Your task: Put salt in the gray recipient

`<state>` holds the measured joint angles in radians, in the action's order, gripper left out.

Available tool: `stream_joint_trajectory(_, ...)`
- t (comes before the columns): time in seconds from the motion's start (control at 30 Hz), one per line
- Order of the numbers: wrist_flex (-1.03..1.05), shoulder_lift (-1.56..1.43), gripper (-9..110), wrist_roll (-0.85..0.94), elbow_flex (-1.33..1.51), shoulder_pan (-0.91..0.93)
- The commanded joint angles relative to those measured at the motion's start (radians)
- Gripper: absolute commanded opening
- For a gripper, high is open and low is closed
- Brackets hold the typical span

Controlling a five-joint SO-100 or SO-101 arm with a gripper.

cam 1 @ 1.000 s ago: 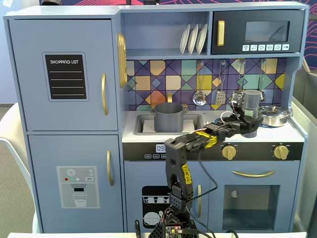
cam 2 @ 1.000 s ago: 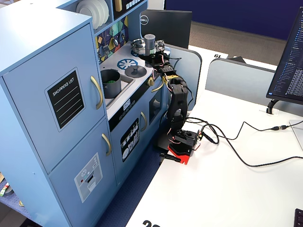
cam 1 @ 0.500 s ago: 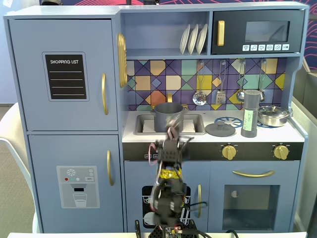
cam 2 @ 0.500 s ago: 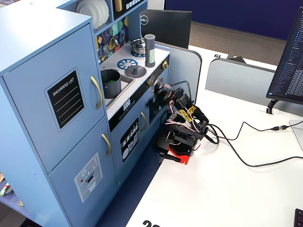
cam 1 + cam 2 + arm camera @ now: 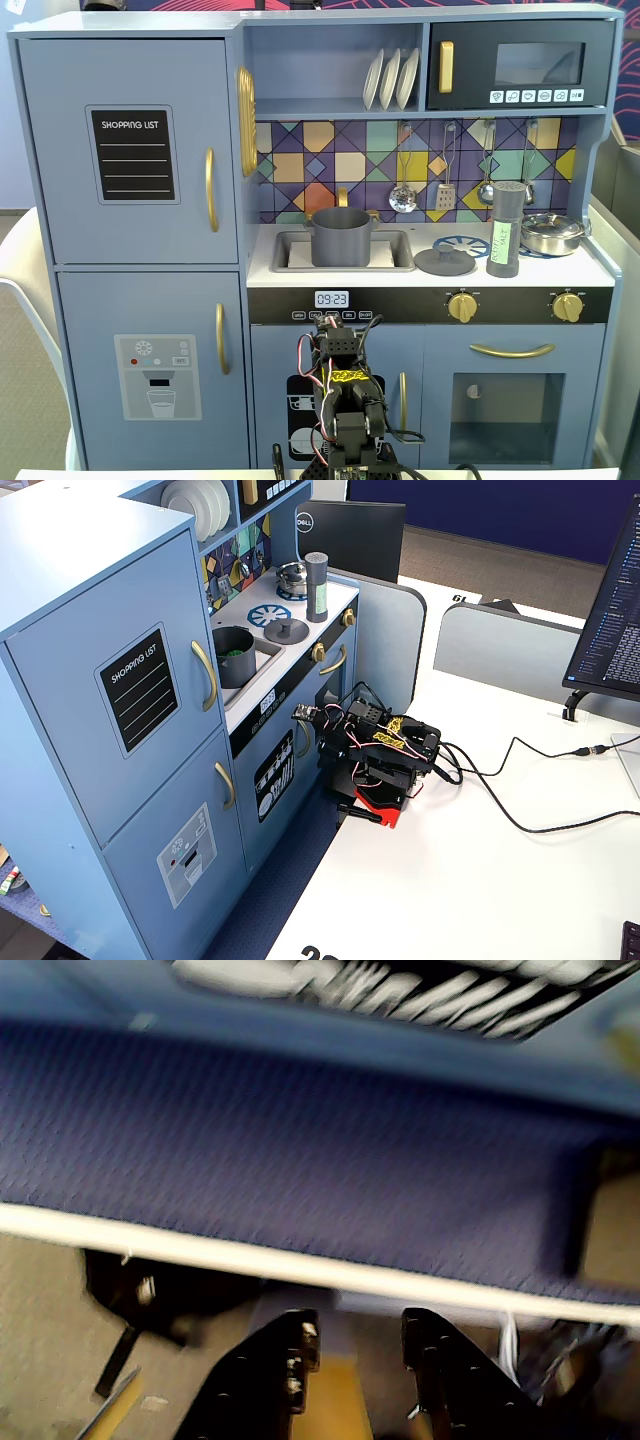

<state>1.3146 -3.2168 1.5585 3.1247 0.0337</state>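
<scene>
Salt (image 5: 504, 230) stands on the toy stove, right of the gray recipient (image 5: 340, 237), while my claw (image 5: 357, 1345), slightly spread and empty, is folded down low, away from it.

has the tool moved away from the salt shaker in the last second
Yes. The tool has pulled back from the salt shaker on the counter and folded down low, below the stove knobs, in front of the play kitchen's lower doors.

The pot (image 5: 341, 237) looks matt gray; the pan (image 5: 551, 233) at 3 o'clock is shiny metal. The kitchen (image 5: 130, 330) is smooth painted blue, its handles (image 5: 210, 190) glossy gold.
</scene>
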Motion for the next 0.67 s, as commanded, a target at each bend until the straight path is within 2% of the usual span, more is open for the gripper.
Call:
stream_joint_trajectory(0.0, 0.012, -0.003, 4, -0.026, -0.008, 0.014)
stream_joint_trajectory(0.63, 0.012, -0.003, 5, -0.026, -0.008, 0.014)
